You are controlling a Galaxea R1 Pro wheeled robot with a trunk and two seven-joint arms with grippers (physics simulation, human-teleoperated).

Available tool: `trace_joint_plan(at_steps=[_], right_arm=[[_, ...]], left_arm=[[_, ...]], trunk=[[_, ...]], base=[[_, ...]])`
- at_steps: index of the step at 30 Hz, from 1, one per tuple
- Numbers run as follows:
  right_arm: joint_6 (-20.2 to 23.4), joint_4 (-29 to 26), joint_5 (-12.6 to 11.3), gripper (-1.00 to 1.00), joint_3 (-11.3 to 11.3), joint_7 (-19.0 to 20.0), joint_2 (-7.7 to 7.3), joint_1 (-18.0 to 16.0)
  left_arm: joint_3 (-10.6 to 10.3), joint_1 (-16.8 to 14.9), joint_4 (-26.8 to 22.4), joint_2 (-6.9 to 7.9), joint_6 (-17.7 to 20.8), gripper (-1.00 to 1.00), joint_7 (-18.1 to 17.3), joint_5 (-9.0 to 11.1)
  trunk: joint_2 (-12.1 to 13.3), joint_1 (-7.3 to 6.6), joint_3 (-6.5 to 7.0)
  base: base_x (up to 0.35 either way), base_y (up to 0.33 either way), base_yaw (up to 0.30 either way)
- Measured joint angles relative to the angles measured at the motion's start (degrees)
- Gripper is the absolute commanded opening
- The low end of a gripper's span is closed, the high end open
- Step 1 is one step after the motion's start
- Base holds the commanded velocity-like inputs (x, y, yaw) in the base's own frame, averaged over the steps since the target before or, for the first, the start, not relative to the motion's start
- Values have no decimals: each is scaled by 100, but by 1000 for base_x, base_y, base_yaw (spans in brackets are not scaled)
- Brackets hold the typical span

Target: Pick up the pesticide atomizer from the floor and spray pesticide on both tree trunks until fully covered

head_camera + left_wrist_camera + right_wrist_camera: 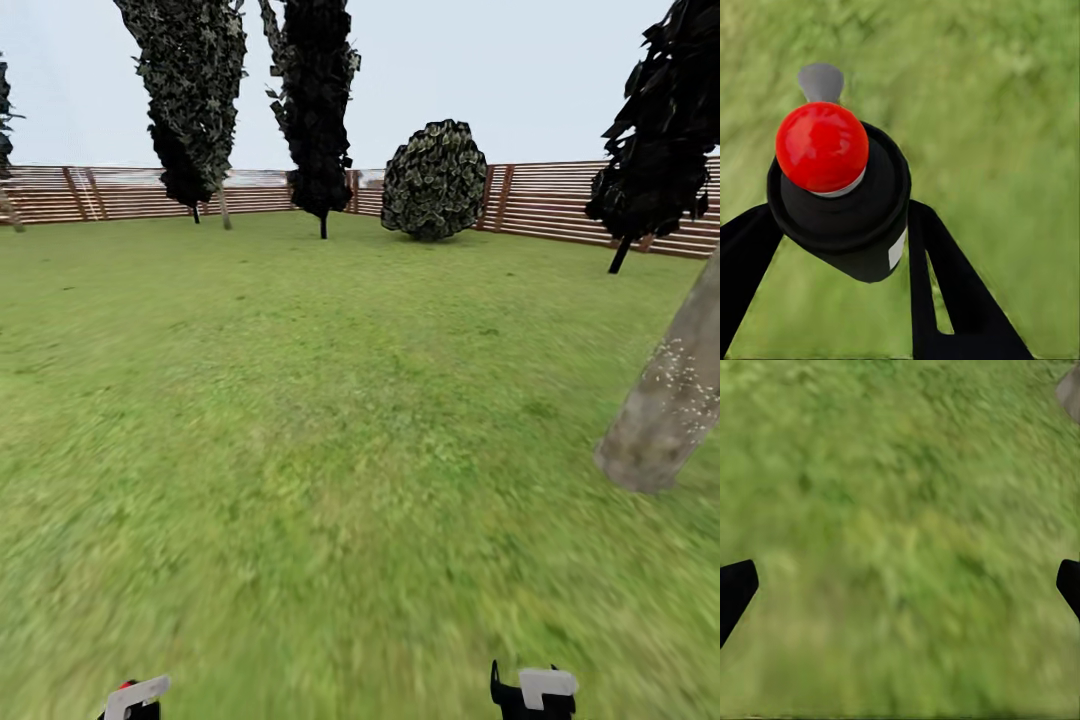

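The pesticide atomizer (840, 202), a small dark bottle with a round red top and a grey nozzle (821, 81), sits between the black fingers (945, 285) of my left gripper (844, 247), which is shut on it. In the head view that gripper (135, 700) peeks in at the lower left edge with a bit of red beside it. My right gripper (535, 692) is low at the bottom edge and stands open (900, 592) over grass, holding nothing. One thick pale grey-brown tree trunk (670, 400) leans in at the right, with small white specks on it; a corner of the tree trunk (1069, 390) also appears in the right wrist view.
Green lawn (330, 420) stretches ahead to a brown slatted fence (560, 205). Dark narrow trees (318, 110) and a round bush (435, 180) stand along the fence. Another dark tree (655, 150) rises at the far right.
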Motion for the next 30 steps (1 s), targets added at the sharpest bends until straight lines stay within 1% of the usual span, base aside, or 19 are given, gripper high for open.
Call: trace_joint_plan(at_steps=[5, 19, 22, 27, 30], right_arm=[[-1, 0, 0, 100, 1, -1, 0, 0], [-1, 1, 0, 100, 1, -3, 0, -1], [-2, 1, 0, 100, 2, -4, 0, -1], [-3, 1, 0, 100, 3, -5, -1, -1], [-2, 1, 0, 100, 1, -4, 0, -1]], left_arm=[[4, 0, 0, 0, 1, -100, 0, 0], [9, 1, 0, 1, -6, -100, 0, 0], [9, 1, 0, 1, -7, -100, 0, -1], [8, 0, -7, -1, -2, -100, 1, -1], [10, 1, -3, 1, -6, -100, 0, 5]], trunk=[[0, 1, 0], [0, 1, -30], [0, 1, -40], [0, 1, -57], [0, -2, -67]], base=[[-274, 178, 280], [-325, 5, 281], [-330, -68, 281], [-283, -177, 281], [-87, -57, 281]])
